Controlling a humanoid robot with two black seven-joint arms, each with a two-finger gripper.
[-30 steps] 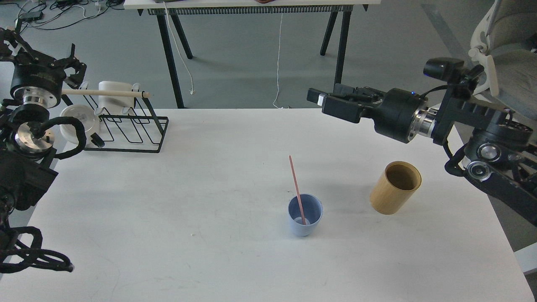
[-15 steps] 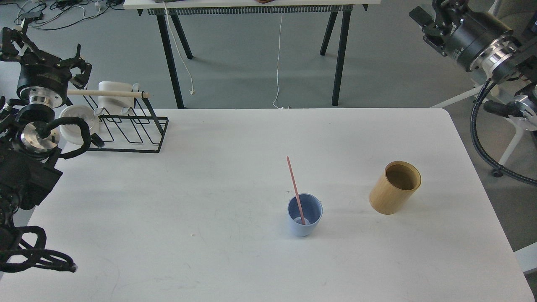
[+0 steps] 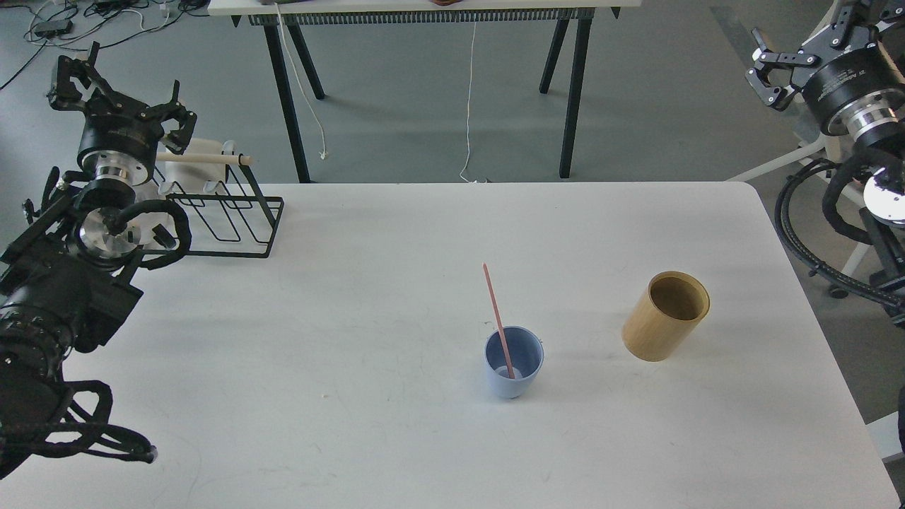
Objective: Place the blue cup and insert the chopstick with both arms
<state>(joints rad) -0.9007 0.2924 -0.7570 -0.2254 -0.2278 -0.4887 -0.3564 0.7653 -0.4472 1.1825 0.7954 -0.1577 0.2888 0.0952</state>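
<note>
A blue cup [image 3: 514,371] stands upright on the white table [image 3: 396,424], right of centre. A pink chopstick [image 3: 498,317] stands in it, leaning to the upper left. My left gripper [image 3: 117,88] is raised at the far left above the dish rack, its fingers spread open and empty. My right gripper [image 3: 802,49] is raised at the far right, off the table's edge, fingers spread open and empty. Both are far from the cup.
A bamboo cylinder holder [image 3: 665,316] stands upright right of the blue cup. A black wire dish rack [image 3: 219,212] with white dishes and a wooden handle [image 3: 205,159] sits at the back left. A second table's legs [image 3: 283,92] stand behind.
My right arm has swung from over the table up and away to the far right. My left arm has shifted right near the rack. Cup and chopstick have not moved.
</note>
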